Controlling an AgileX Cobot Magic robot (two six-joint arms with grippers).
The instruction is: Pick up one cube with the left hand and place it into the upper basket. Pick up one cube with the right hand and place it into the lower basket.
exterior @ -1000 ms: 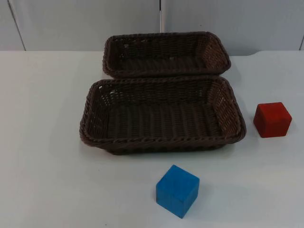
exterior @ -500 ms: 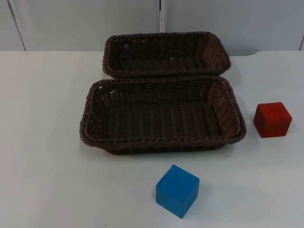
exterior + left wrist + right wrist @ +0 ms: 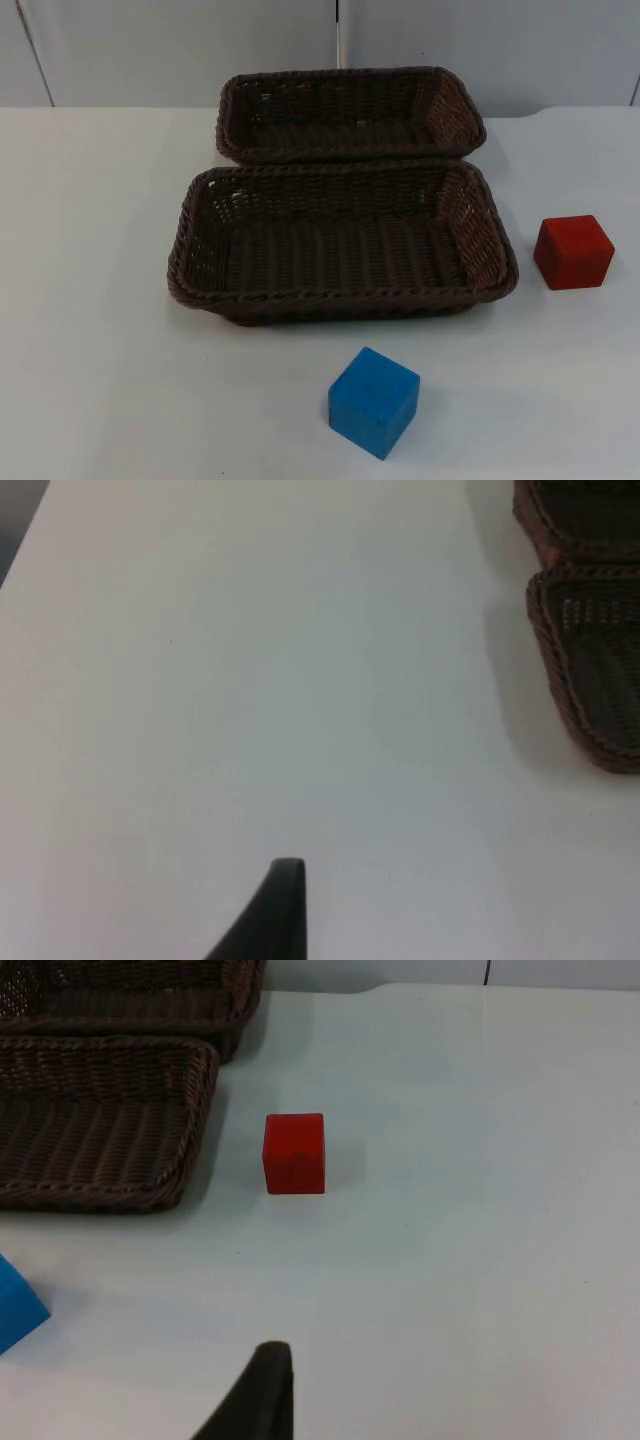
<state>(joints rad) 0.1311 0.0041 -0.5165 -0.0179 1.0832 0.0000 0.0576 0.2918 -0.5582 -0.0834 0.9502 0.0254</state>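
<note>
Cubes both sit on the white table (image 3: 90, 300) — blue cube (image 3: 373, 401) at lower centre of your top view, below the lower basket (image 3: 340, 243); red cube (image 3: 572, 252) at right, beside that basket's right end. Upper basket (image 3: 350, 112) touches the lower one's far rim. Left gripper (image 3: 285, 900) and right gripper (image 3: 262, 1385) each show you one fingertip — can't tell if parted or together.

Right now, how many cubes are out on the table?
2. The red cube sits on the table right of the lower basket. The blue cube sits in front of that basket. Neither basket holds a cube.
</note>
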